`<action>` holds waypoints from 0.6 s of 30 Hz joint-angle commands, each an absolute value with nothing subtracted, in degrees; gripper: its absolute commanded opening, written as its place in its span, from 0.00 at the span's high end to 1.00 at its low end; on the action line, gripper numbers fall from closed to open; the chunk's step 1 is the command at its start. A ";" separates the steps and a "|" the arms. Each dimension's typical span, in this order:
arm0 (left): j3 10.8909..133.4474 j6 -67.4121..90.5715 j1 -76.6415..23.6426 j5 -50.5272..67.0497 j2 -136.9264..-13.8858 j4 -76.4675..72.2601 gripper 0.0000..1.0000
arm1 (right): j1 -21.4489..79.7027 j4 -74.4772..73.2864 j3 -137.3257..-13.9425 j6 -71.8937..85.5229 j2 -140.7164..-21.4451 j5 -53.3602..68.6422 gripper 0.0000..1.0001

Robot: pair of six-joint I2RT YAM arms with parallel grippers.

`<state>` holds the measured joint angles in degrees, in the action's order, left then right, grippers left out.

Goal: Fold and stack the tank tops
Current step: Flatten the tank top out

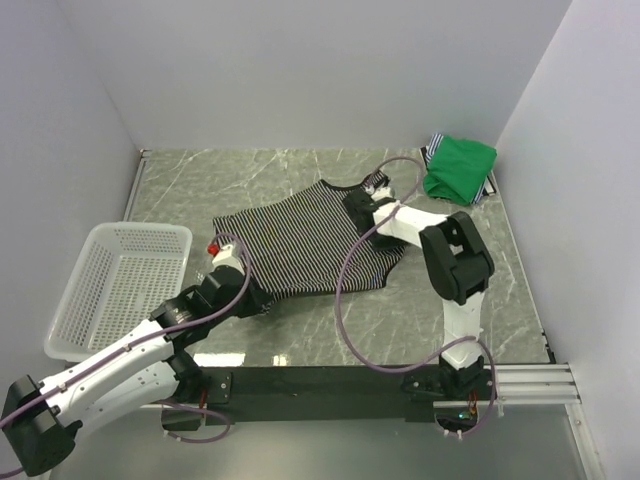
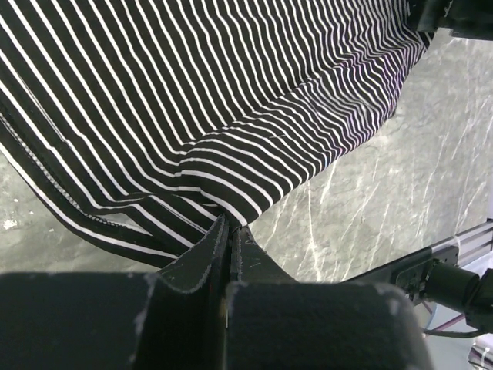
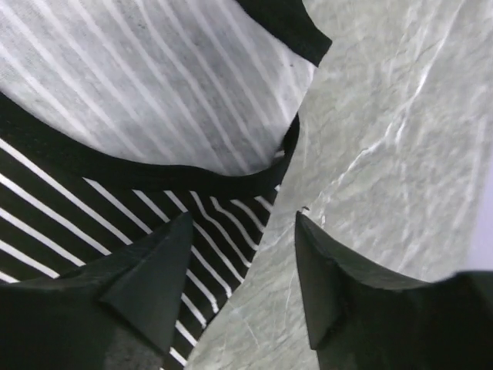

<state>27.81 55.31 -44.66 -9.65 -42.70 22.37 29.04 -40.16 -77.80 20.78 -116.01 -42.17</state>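
The black-and-white striped tank top [image 1: 310, 240] lies spread on the marble table, its dark-edged armhole near the right arm. My left gripper [image 1: 262, 302] is shut on its near lower hem; in the left wrist view the closed jaws [image 2: 229, 223] pinch a lifted fold of the striped cloth [image 2: 231, 116]. My right gripper [image 1: 358, 208] is open over the top's right edge; in the right wrist view [image 3: 243, 223] one finger is over the striped cloth [image 3: 115, 208] and the other over bare table. The green tank top [image 1: 458, 168] lies folded at the back right.
A white plastic mesh basket [image 1: 120, 285] stands at the left edge. A bit of striped cloth [image 1: 432, 148] shows under the green top. Grey walls enclose the table on three sides. A black rail [image 1: 330, 380] runs along the near edge.
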 commanded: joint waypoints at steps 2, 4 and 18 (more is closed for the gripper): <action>27.42 55.63 -45.00 -8.96 -42.63 20.12 0.99 | 27.07 -34.12 -72.79 21.27 -106.29 -34.30 0.35; 27.60 55.81 -45.00 -10.19 -42.02 21.35 0.99 | 24.62 -28.58 -68.76 22.14 -102.50 -26.59 0.34; 30.67 58.01 -43.68 -19.07 -41.04 25.84 0.99 | 12.83 -21.36 -66.44 25.57 -99.75 -13.36 0.39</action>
